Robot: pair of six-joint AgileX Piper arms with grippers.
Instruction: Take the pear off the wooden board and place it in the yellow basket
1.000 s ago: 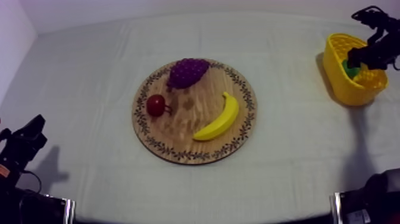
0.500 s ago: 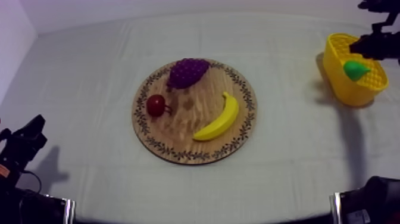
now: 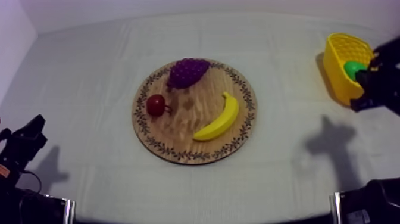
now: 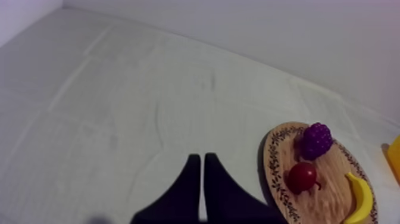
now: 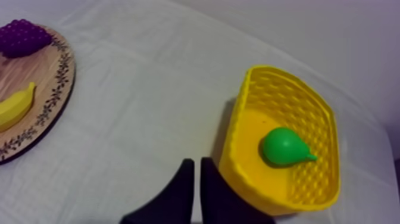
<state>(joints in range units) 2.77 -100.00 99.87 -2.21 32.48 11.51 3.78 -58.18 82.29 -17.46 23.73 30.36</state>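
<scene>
**Tally on the table**

One wooden board (image 3: 191,122). One yellow basket (image 3: 335,67). Four pieces of toy fruit in all, one of each kind: one banana (image 3: 219,119), one bunch of grapes (image 3: 187,71), one small red fruit (image 3: 156,105), one pear (image 3: 353,67). Three of the four on the board, one in the basket. Two black grippers: one left gripper (image 4: 202,158), one right gripper (image 5: 196,162), with two fingers apiece. One table (image 3: 83,71) under it all.

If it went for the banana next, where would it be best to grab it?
Probably the banana at its thick middle, coming straight down from above and pinching across its narrow width. It lies flat on the wooden board, curved, with free board along both long sides, so there is room to close on it.
</scene>
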